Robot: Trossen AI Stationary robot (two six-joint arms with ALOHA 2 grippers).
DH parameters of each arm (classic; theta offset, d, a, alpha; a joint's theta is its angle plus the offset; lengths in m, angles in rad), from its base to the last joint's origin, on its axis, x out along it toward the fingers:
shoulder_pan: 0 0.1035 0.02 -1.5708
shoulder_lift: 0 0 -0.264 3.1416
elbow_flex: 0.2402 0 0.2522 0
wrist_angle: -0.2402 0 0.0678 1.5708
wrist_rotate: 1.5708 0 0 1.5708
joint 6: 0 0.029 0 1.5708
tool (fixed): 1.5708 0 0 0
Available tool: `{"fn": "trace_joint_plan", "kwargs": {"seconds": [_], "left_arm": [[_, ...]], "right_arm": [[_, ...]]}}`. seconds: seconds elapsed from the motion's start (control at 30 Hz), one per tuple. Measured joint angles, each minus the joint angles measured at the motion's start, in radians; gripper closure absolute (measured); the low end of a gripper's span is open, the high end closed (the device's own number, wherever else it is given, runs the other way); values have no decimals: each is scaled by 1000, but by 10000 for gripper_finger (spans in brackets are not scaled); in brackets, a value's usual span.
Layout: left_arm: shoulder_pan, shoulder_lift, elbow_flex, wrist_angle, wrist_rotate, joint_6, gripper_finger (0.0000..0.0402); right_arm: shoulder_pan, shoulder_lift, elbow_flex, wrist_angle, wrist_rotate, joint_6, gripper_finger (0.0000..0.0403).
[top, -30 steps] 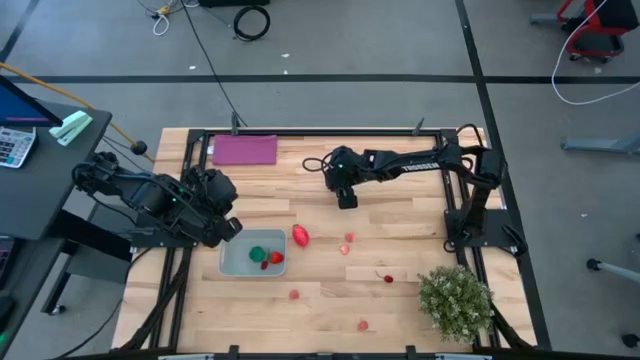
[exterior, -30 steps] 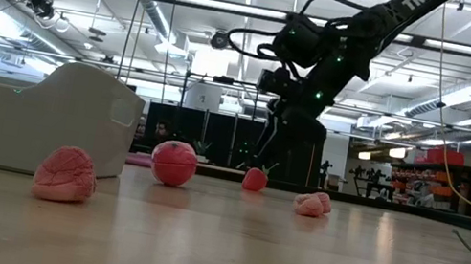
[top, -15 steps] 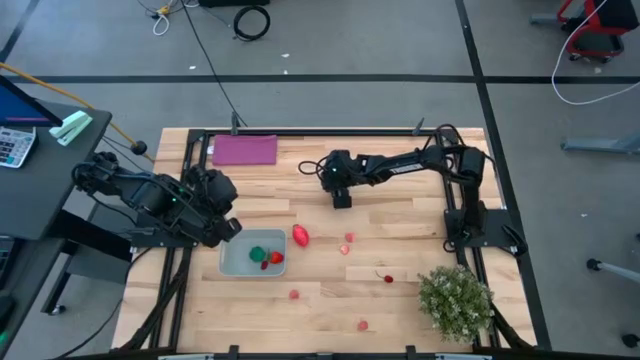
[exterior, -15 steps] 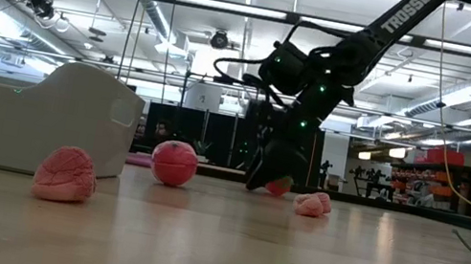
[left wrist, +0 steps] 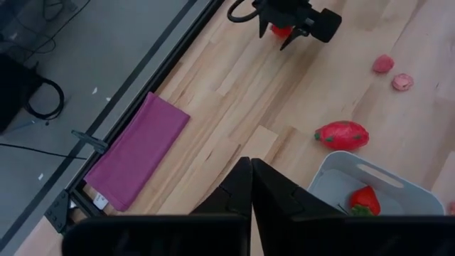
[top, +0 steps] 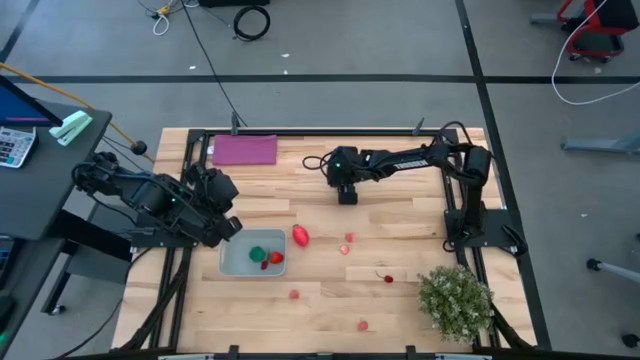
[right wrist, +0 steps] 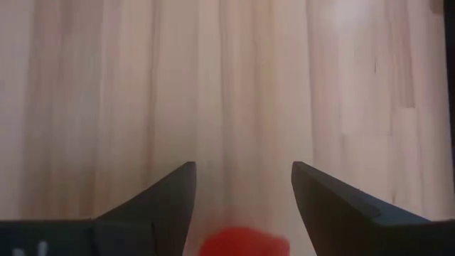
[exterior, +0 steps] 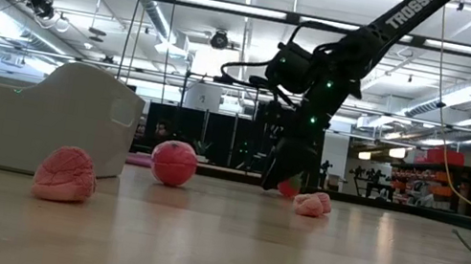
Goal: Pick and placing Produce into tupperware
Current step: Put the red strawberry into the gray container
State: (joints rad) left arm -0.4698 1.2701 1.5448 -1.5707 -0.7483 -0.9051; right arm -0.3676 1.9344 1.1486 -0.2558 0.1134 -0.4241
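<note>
Right gripper (top: 347,196) had shifted slightly right of its spot half a second before, a red piece (right wrist: 243,242) between its spread fingers.
From above, tupperware (top: 236,262) waited near the left gripper (left wrist: 250,186), pressed shut; low down, that piece (exterior: 287,188) rested on the table (exterior: 291,258).

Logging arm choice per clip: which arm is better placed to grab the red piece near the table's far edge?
Right. The right gripper is open astride the red piece; the left gripper waits shut beside the tupperware.

Table (top: 400,215) pale wood planks, matt; tupperware (top: 232,262) opaque grey plastic; mat (top: 245,150) purple cloth.
</note>
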Motion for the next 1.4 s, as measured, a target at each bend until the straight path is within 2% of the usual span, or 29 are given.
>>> {"fn": "trace_joint_plan", "kwargs": {"seconds": [0.13, 0.23, 0.43, 0.57, 0.87, 1.0, 1.2, 1.4], "left_arm": [[0, 0, 0, 1, 0, -5, 393], [0, 0, 0, 1, 0, -6, 390], [0, 0, 0, 2, 0, -25, 378], [0, 0, 0, 2, 0, -31, 382], [0, 0, 0, 3, 0, -34, 390], [0, 0, 0, 3, 0, -34, 382], [0, 0, 0, 3, 1, -34, 382], [0, 0, 0, 3, 1, -34, 391]], "right_arm": [[-1, -8, 0, -64, 6, 110, 162], [-1, -10, 0, -88, 50, 178, 162], [16, -10, 0, -97, 128, 210, 163], [24, -10, 0, -112, 132, 271, 163], [23, -12, 0, -170, 135, 278, 164], [23, -12, 0, -165, 133, 278, 182], [23, -12, 0, -165, 135, 287, 243], [51, -12, 0, -163, 132, 353, 246]]}}
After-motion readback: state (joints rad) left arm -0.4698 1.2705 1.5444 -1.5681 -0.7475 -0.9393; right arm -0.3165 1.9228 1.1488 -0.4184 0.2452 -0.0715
